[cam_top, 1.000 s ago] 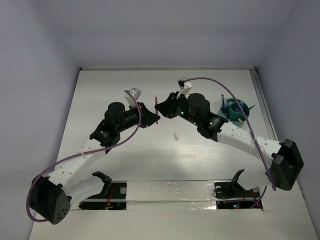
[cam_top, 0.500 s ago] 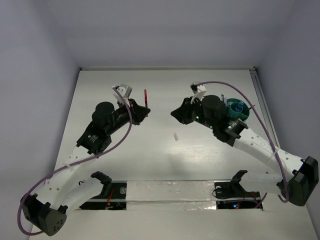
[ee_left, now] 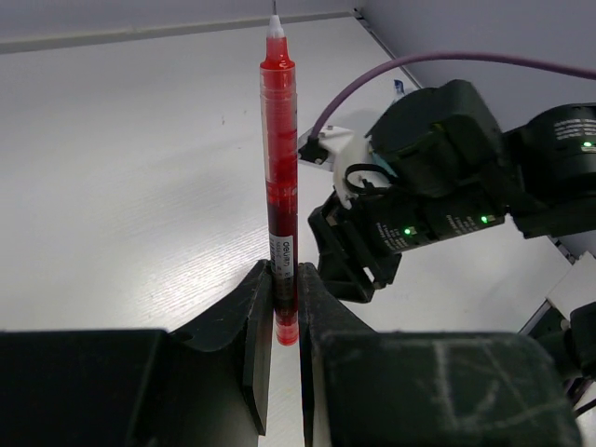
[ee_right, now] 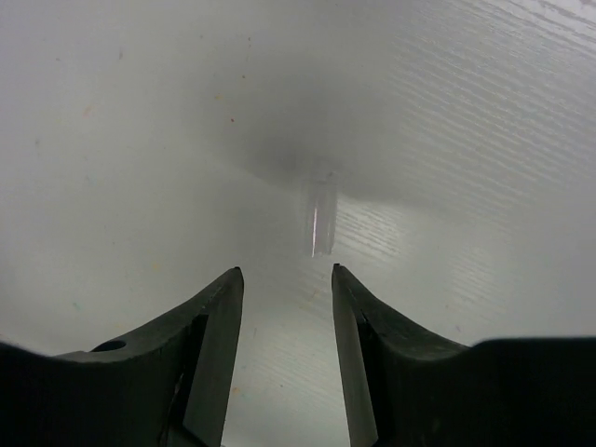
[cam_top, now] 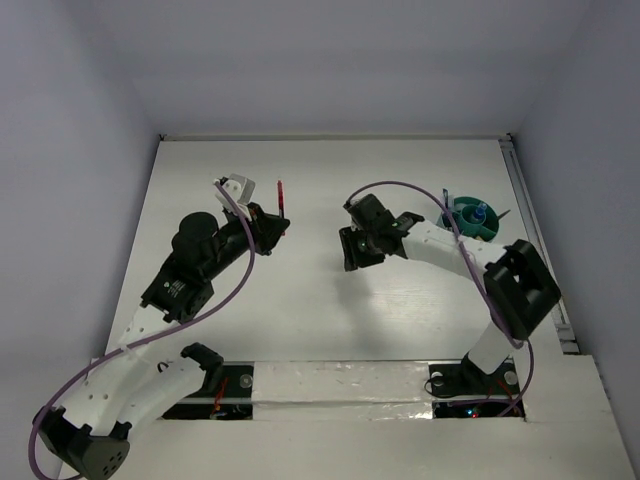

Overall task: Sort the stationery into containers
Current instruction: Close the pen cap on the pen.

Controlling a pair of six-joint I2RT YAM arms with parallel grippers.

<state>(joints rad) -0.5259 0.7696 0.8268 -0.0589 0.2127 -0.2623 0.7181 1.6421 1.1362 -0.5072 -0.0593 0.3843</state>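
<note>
Left jaws clamp the light, slick red pen (ee_left: 279,177) near its bottom end, while right jaws, apart, hover with the tiny, likely skittish clear cap (ee_right: 321,219) just ahead of their gap, best pinched crosswise.

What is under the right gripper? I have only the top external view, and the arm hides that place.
Observer: The right wrist view shows a small clear cap lying on the table, just ahead of the right gripper, whose jaws are open.
Operator: Does the red pen have its cap on?
Observer: No. In the left wrist view the left gripper has its jaws shut on the pen, and the writing tip is bare.
</note>
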